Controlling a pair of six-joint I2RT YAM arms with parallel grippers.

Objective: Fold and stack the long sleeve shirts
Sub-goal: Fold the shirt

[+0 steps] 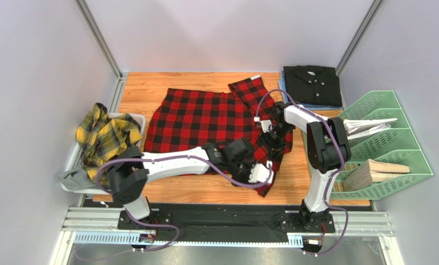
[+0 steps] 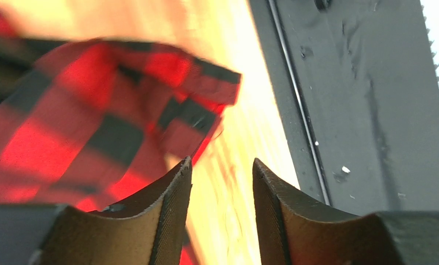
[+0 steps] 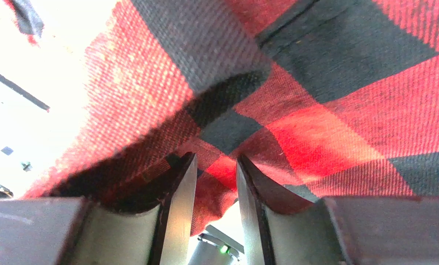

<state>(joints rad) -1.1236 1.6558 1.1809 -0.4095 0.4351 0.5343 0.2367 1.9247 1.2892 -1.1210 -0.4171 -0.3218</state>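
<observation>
Now the red shirt [image 1: 205, 118] lies on the worktop [image 1: 141, 88]. The left claw [image 2: 221, 165] hangs open at 5 o'clock; the right claw [image 3: 216, 160] is part open at its 3 o'clock side [image 1: 248, 91]. A tug could bunch it.

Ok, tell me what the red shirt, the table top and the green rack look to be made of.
The red shirt: woven cloth, likely cotton flannel; matte, the diagonal weave and fuzzy threads show up close. The table top: wood or wood-look laminate; grain lines, slight sheen. The green rack: probably moulded plastic; even colour, fine grid walls.
</observation>
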